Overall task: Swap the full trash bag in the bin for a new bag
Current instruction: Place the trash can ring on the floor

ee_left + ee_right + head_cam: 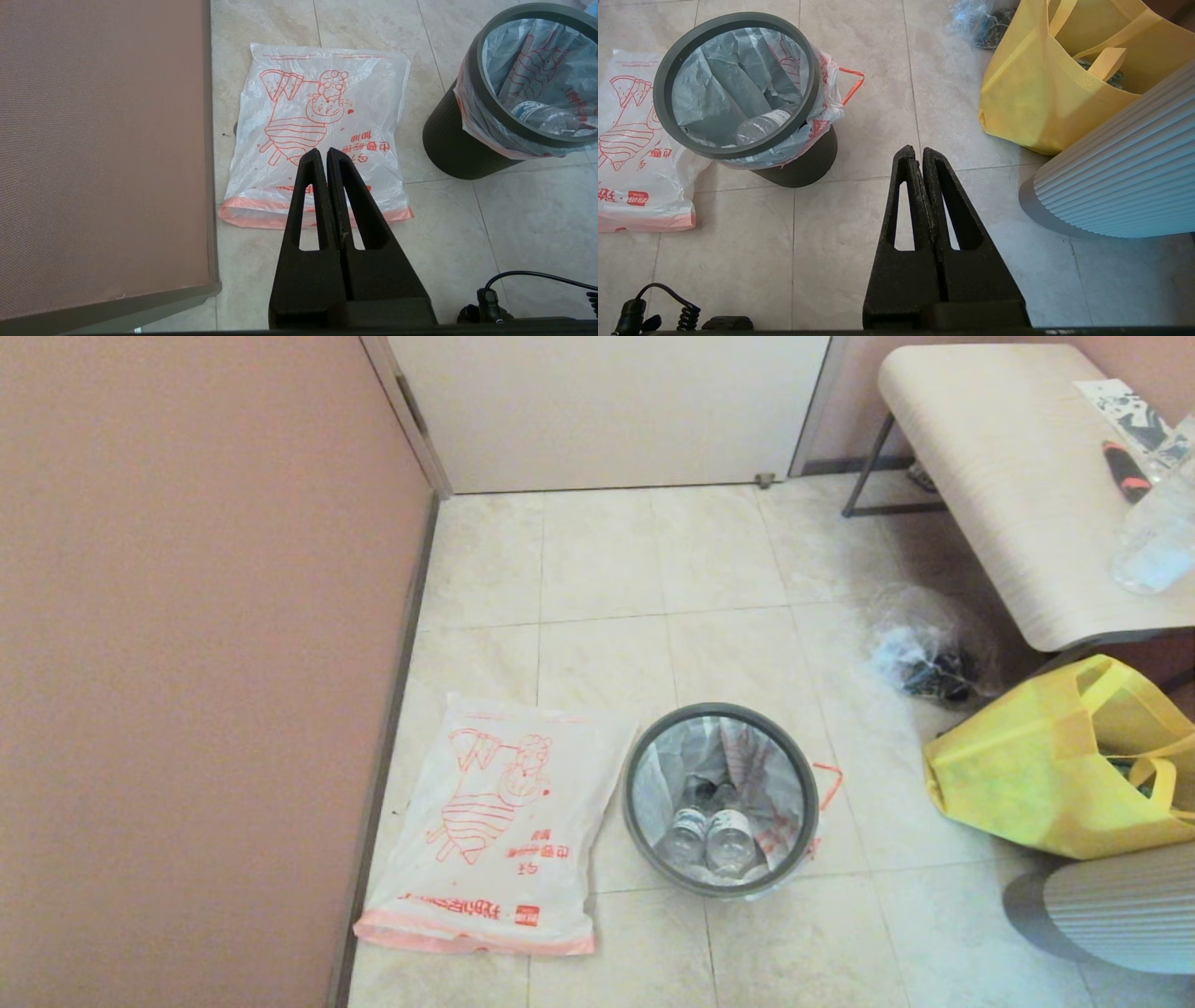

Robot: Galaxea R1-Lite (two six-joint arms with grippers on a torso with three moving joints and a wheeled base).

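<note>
Both sets of jaws are pressed fully together and hold nothing: I see the left gripper [323, 151] in its wrist camera, black wedge fingers hanging above the tiled floor [728, 569] with the new bag behind their tips, and the right gripper [915, 150] likewise poised over bare tile. Neither arm appears from the head camera.

From the head camera, nearest at about 7 o'clock, the new bag [490, 831] lies flat on the tiles, thin crinkled white film with an orange-red cartoon figure, red lettering and a pink-orange band along its near edge. Just beside it at 6 o'clock stands the bin [721, 800], a round black ribbed bucket topped by a grey hoop. The full trash bag [738, 775] lines it, its mouth folded over the rim under the hoop, an orange drawstring loop sticking out at 3 o'clock of the bin. Two clear bottles [709, 835] lie at the bottom; what else is under them I can't make out.

At 4 o'clock a pale ribbed object [1111, 905] is cut off by the frame. Beyond it slumps a yellow fabric tote [1036, 765], contents mostly hidden, then a crumpled clear plastic bundle [924, 653], and at 2 o'clock a pale wood-grain bench [1008, 467].
</note>
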